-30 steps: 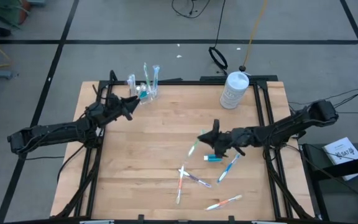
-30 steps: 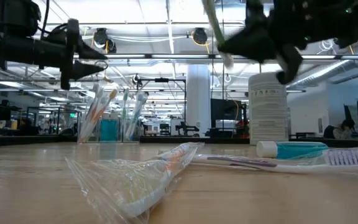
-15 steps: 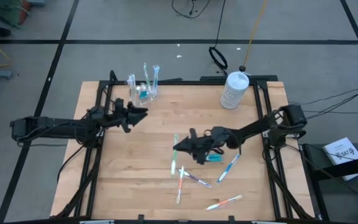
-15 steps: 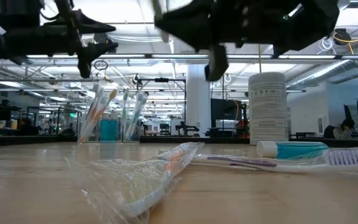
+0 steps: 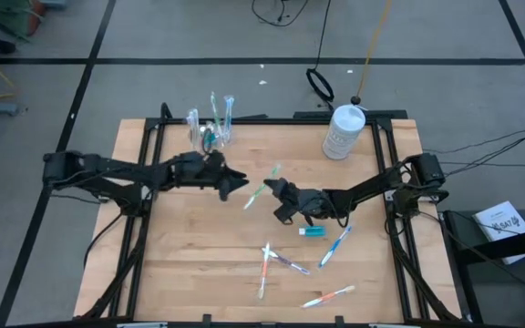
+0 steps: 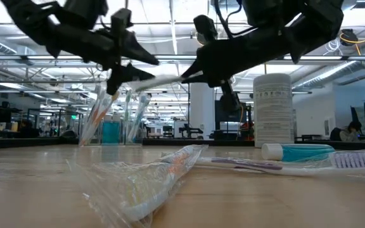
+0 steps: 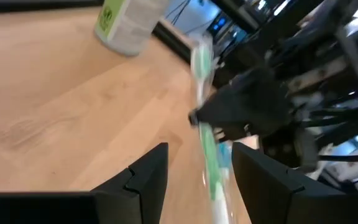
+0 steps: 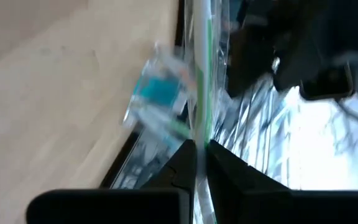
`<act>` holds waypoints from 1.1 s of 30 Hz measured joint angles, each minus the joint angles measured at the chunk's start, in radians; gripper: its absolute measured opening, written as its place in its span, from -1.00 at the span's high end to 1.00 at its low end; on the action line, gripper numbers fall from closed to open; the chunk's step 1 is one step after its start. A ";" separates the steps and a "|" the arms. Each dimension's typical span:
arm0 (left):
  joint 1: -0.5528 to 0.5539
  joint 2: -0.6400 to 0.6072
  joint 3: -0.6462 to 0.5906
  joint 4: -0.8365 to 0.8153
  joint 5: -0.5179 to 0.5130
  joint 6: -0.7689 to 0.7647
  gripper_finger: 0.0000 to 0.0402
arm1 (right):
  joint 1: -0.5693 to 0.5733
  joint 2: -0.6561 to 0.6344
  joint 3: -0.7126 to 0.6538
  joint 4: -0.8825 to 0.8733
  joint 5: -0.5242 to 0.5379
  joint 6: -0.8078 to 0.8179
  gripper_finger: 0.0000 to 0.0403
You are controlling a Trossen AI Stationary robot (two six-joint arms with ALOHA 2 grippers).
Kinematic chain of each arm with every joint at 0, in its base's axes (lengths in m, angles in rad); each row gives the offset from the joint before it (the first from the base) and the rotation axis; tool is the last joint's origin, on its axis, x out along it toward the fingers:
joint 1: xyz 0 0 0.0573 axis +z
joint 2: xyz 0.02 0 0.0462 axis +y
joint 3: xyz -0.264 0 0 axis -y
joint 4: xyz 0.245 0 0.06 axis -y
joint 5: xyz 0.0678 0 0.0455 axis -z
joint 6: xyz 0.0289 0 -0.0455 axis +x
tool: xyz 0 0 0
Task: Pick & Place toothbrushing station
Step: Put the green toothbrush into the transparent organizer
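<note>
My right gripper [image 5: 274, 189] [image 8: 199, 148] hangs above the table's middle, shut on a green toothbrush [image 5: 261, 187] in a clear wrapper. My left gripper [image 5: 242, 180] [image 7: 201, 150] reaches in from the left, open. Its fingers stand on either side of the toothbrush's lower part [image 7: 211, 168], with a gap showing on each side. The clear cup [image 5: 210, 135] [image 6: 109, 130] stands at the far left of the table, holding a few toothbrushes and something teal. Several more toothbrushes [image 5: 335, 246] and a teal toothpaste tube [image 5: 313, 231] lie on the wood at the near right. My right gripper pinches the wrapped toothbrush between its two fingers, near the middle of its length [image 7: 197, 109]. The fingers come roughly level from the table's right and lie across it. The toothbrush is lifted clear of the table, slanting, one end toward my left gripper.
A large white bottle [image 5: 343, 132] stands at the far right corner. A wrapped toothbrush [image 6: 144, 183] lies close to the low camera, and an orange one [image 5: 328, 296] by the near edge. Bare wood [image 5: 190, 246] lies at the near left.
My left gripper has swung toward the table's right and middle, staying open, up to the toothbrush. My right gripper has carried the toothbrush toward the left, then a little toward the far edge, and has rolled; the toothbrush has turned about and now slants toward my left gripper.
</note>
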 joint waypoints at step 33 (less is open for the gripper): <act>0.015 0.339 0.223 -0.004 0.104 0.122 0.81 | -0.006 -0.001 0.000 -0.062 0.015 0.327 0.63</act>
